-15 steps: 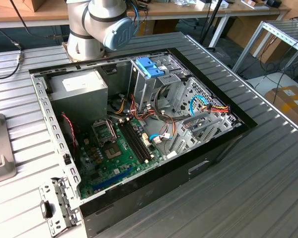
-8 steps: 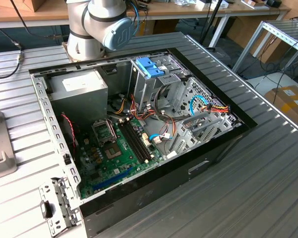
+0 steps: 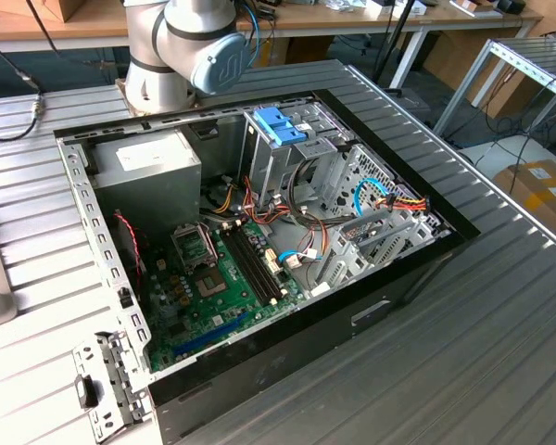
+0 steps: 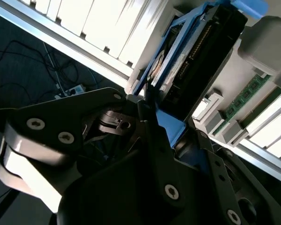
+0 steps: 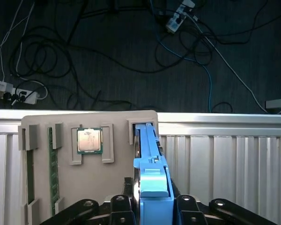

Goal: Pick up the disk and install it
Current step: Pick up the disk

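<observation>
A ribbed metal worktop (image 3: 500,371) carries an open computer case (image 3: 259,371) with a metal bracket (image 3: 102,385) at its corner. In the first wrist view, a grey parts tray (image 5: 114,178) lies on the slats.

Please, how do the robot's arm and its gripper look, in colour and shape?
The arm is round silver-grey tubing, with a light blue joint cap that bears a pale mark. The gripper is black: angular link bars with round silver screws, and a white part beside them in the second wrist view.
</observation>
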